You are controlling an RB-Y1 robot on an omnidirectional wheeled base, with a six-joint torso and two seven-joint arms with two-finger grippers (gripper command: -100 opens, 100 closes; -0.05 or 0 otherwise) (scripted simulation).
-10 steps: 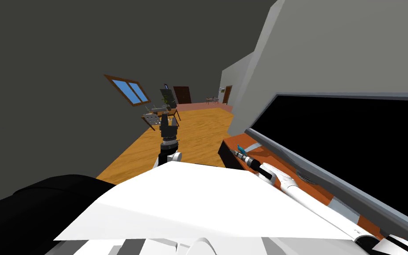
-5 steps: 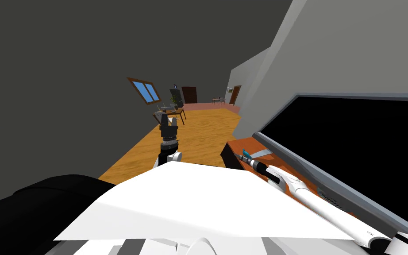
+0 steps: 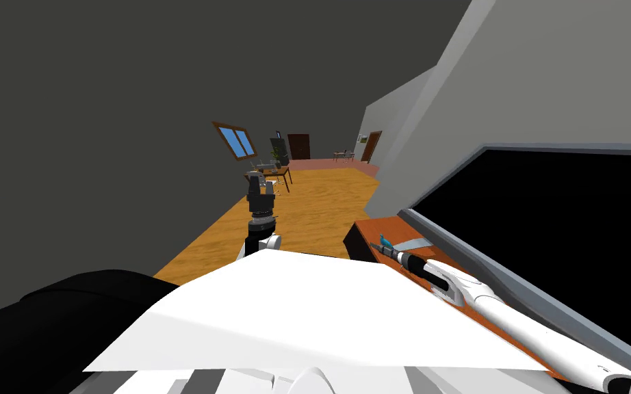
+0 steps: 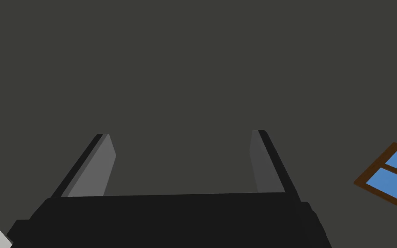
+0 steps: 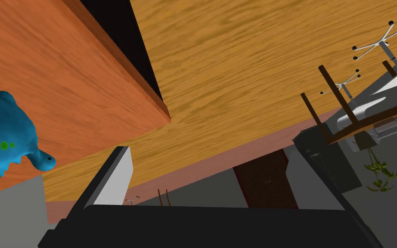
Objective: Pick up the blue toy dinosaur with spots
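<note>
1 dinosaur (image 5: 1, 133), head toward tabletop (image 5: 64, 64) edge.

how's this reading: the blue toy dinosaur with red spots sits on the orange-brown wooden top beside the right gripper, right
Not quite: the spots are green, not red, as the right wrist view shows. The blue toy dinosaur with green spots sits on the orange-brown wooden top beside the right gripper.
</note>
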